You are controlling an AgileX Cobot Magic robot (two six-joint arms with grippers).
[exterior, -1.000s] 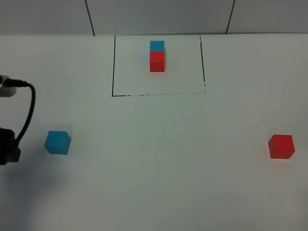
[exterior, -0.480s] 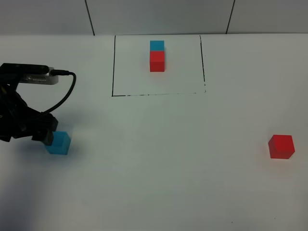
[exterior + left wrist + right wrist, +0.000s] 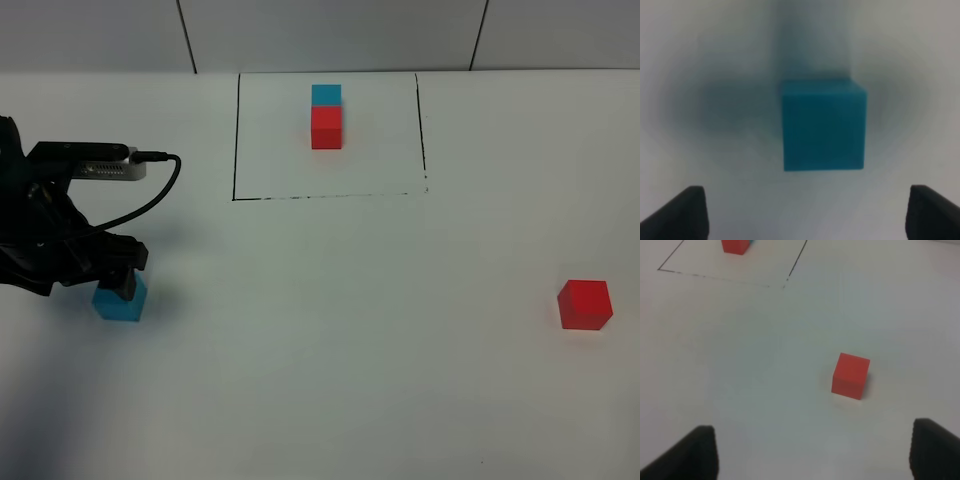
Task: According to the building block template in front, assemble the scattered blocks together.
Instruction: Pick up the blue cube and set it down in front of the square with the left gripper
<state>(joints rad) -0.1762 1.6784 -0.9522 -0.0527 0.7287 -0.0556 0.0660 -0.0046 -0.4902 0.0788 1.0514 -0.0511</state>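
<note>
The template, a cyan cube (image 3: 326,95) joined to a red cube (image 3: 326,128), sits inside a black drawn rectangle (image 3: 235,150) at the back middle; its red cube also shows in the right wrist view (image 3: 735,245). The loose cyan cube (image 3: 119,301) lies at the left, partly covered by my left gripper (image 3: 118,283), which hovers right over it. In the left wrist view the cyan cube (image 3: 823,125) lies between the open fingertips (image 3: 690,210). The loose red cube (image 3: 585,304) lies at the far right, also in the right wrist view (image 3: 851,375). My right gripper (image 3: 812,452) is open, well short of it.
The white table (image 3: 350,350) carries only these cubes and the drawn rectangle. A grey wall with dark seams (image 3: 186,35) runs behind the table's back edge. The left arm's camera and cable (image 3: 100,165) hang above the left side.
My left arm has come in from the left edge and moved right, over the loose cyan cube. The cubes have not moved.
</note>
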